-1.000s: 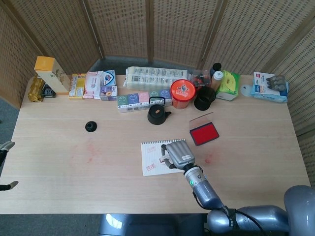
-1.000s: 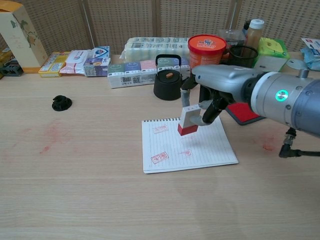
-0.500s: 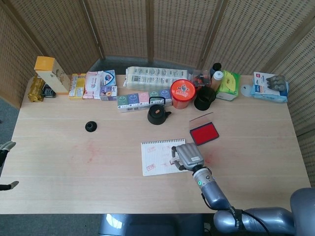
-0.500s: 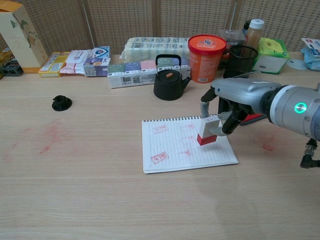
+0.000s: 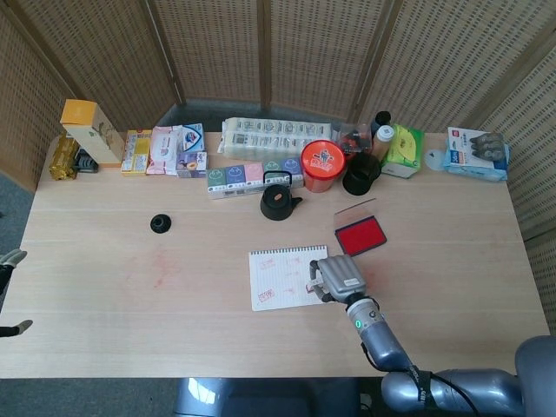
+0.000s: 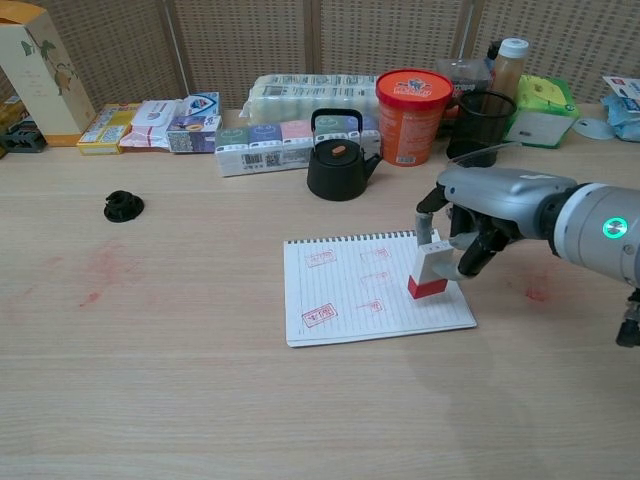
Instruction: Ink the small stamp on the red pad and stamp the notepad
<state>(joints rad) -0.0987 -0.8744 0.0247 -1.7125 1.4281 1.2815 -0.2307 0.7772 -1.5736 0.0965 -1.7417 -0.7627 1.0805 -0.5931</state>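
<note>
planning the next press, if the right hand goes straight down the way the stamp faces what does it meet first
Probably the notepad: the small stamp in the right hand hangs over its right edge, red face down. How much gap is left is unclear.

Small stamp [image 6: 428,274] held upright over notepad's [image 6: 340,300] right edge.

A black kettle [image 6: 336,170] stands on the wooden counter [image 6: 180,400], just in front of a row of small pastel boxes [image 6: 285,144]. Behind that row lies a long clear packet [image 6: 310,91]. To the kettle's right stand an orange tub [image 6: 412,102] with a printed lid and a black mesh cup [image 6: 479,125], with a white-capped bottle [image 6: 507,63] and a green packet [image 6: 540,104] further back. At the far left, a tall cream box [image 6: 38,72] with an orange top stands beside flat snack packets [image 6: 160,122]. A small black round cap [image 6: 123,207] sits alone on the left half, near faint red smudges [image 6: 100,275]. A blue and white pack [image 5: 475,153] lies at the far right corner. A woven screen [image 5: 261,52] backs the counter.
</note>
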